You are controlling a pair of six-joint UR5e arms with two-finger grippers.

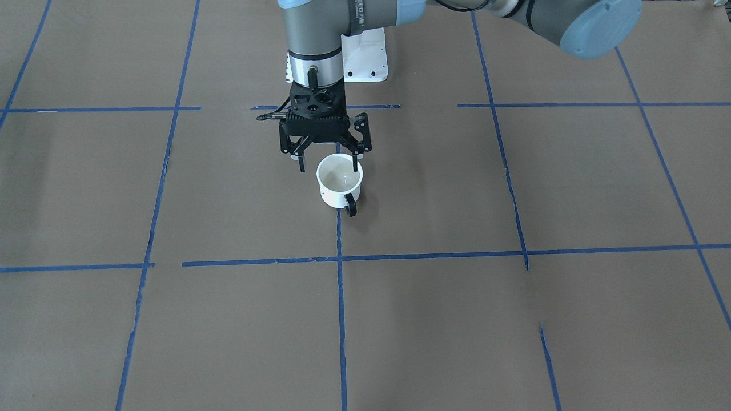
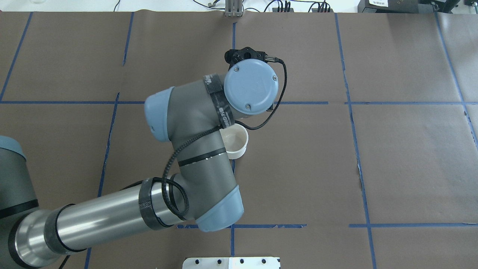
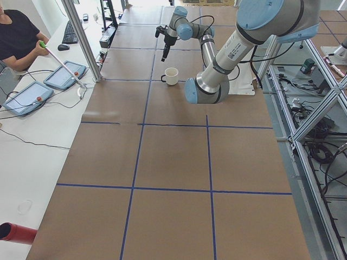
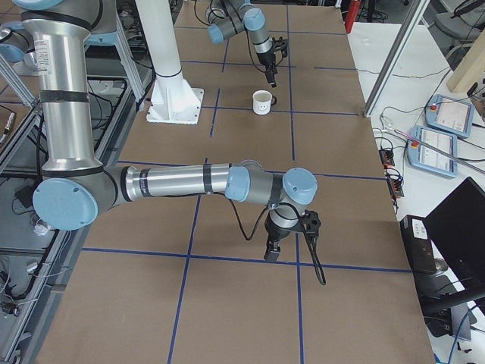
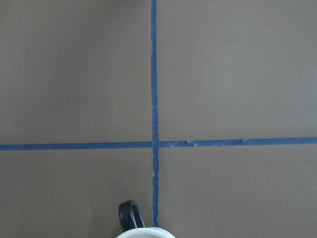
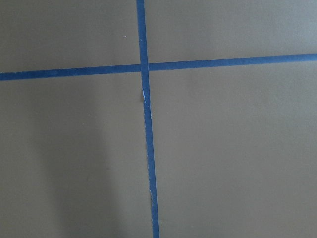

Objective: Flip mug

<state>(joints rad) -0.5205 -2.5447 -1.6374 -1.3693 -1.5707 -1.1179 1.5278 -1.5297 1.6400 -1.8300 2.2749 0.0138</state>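
The white mug (image 1: 337, 191) stands upright on the brown table, opening up, with its black handle (image 1: 350, 205) towards the front-facing camera. My left gripper (image 1: 328, 165) is open and hangs higher than the mug, off to its handle side. It holds nothing. The left wrist view shows only the mug's rim and handle (image 5: 130, 215) at its bottom edge. My right gripper (image 4: 271, 249) points down at the table far from the mug. I cannot tell whether it is open or shut.
Blue tape lines (image 1: 341, 258) divide the brown paper into squares. A white base plate (image 1: 365, 57) lies on the robot's side of the mug. My left arm (image 2: 194, 149) covers part of the mug from overhead. An operator (image 3: 19, 38) sits beyond the table's far edge.
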